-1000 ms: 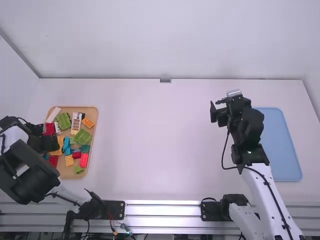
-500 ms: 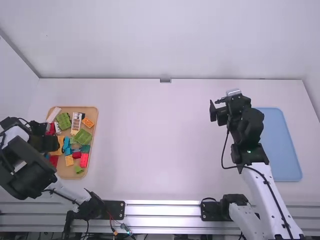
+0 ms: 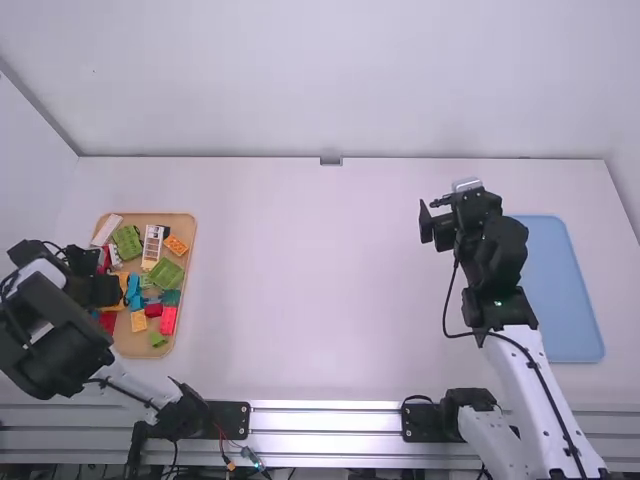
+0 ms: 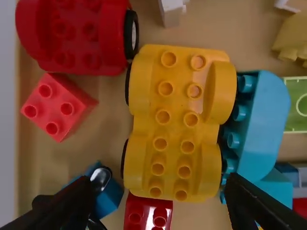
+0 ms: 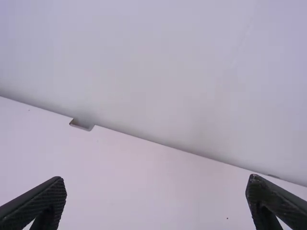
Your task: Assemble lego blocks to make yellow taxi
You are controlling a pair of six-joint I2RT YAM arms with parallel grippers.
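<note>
My left gripper (image 3: pixel 100 291) is over the left part of the wooden tray (image 3: pixel 184 300), partly covering a yellow wheeled car base (image 3: pixel 122 289). In the left wrist view, my left gripper (image 4: pixel 160 184) stands open above the near end of that yellow car base (image 4: pixel 175 120), which lies studs up between a red wheeled base (image 4: pixel 79 36) and a blue brick (image 4: pixel 259 124). Two smaller yellow-orange bricks (image 3: pixel 139 321) (image 3: pixel 176 245) rest in the tray. My right gripper (image 3: pixel 430 224) hangs over the right side of the table; in its wrist view the right gripper (image 5: pixel 156 179) is open, holding nothing.
Green (image 3: pixel 166 273), red (image 3: pixel 169 320) and white (image 3: pixel 153 245) pieces crowd the tray. A red brick (image 4: pixel 56 105) and a dark red one (image 4: pixel 147 213) lie near the car base. A blue tray (image 3: pixel 565 300) sits at the right, beside the right arm.
The left arm's links have shifted slightly left, and its gripper has moved a little over the tray. The right arm stays essentially where it was.
</note>
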